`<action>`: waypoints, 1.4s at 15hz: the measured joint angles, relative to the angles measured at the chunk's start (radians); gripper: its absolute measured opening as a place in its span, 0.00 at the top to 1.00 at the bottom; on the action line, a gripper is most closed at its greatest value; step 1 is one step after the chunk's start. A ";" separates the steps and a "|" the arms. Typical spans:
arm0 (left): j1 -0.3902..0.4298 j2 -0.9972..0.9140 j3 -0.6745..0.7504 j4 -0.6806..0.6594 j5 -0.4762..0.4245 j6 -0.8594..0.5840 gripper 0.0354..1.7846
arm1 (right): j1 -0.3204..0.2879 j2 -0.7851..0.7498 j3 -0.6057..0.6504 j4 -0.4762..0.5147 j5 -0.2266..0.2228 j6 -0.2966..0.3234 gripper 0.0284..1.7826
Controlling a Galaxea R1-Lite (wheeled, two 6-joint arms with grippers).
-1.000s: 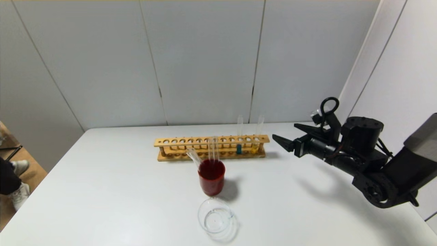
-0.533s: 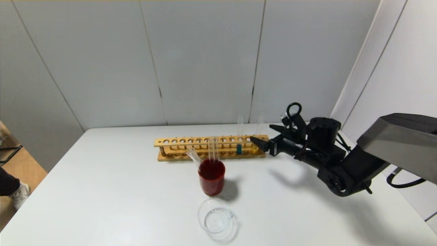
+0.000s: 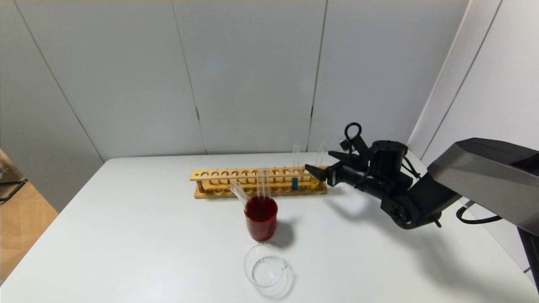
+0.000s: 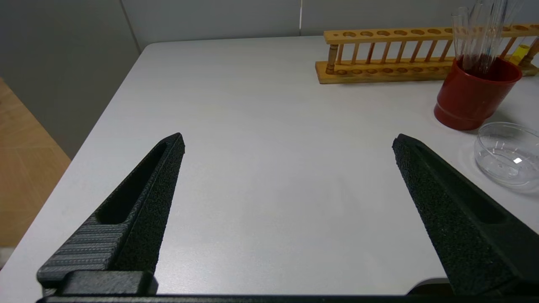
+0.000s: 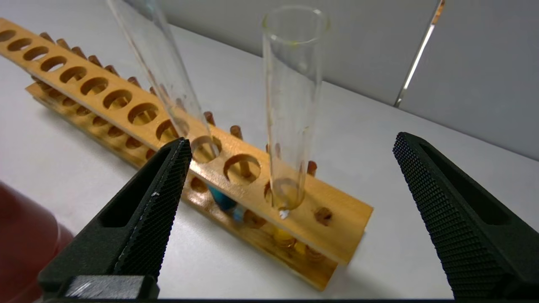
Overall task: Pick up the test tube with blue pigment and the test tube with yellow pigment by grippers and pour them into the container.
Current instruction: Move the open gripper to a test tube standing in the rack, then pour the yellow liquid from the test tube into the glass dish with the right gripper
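The test tube with yellow pigment (image 3: 319,162) stands in the wooden rack (image 3: 236,182) near its right end. The test tube with blue pigment (image 3: 295,168) stands two holes to its left. My right gripper (image 3: 318,160) is open at the rack's right end. In the right wrist view the yellow tube (image 5: 288,105) stands between the spread fingers of that gripper (image 5: 291,139), untouched, and the blue tube (image 5: 164,71) leans beside it. The container (image 3: 266,267) sits low near the table's front. My left gripper (image 4: 288,136) is open and empty over the table's left part.
A taller dark red beaker (image 3: 261,219) holding plain clear tubes stands between the rack and the container. It also shows in the left wrist view (image 4: 473,97), next to the container (image 4: 507,153). The white table (image 3: 147,235) ends at a wall behind the rack.
My right arm has moved left from the table's right side to the rack's right end, its open fingers now on either side of the yellow tube. The tubes and beakers have not moved.
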 joint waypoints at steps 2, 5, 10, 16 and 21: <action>0.000 0.000 0.000 0.000 0.000 0.000 0.02 | 0.002 0.012 -0.029 0.014 0.001 -0.002 0.02; 0.000 0.000 0.000 0.000 0.000 0.000 0.02 | 0.011 0.021 -0.049 0.044 0.000 -0.004 0.05; 0.000 0.000 0.000 0.000 0.000 0.000 0.02 | 0.024 0.033 -0.061 0.045 -0.001 -0.003 0.40; 0.000 0.000 0.000 0.000 0.000 0.000 0.02 | 0.039 0.045 -0.075 0.044 -0.008 -0.001 0.82; 0.000 0.000 0.000 0.000 0.000 0.000 0.02 | 0.040 0.047 -0.091 0.045 -0.005 0.006 0.82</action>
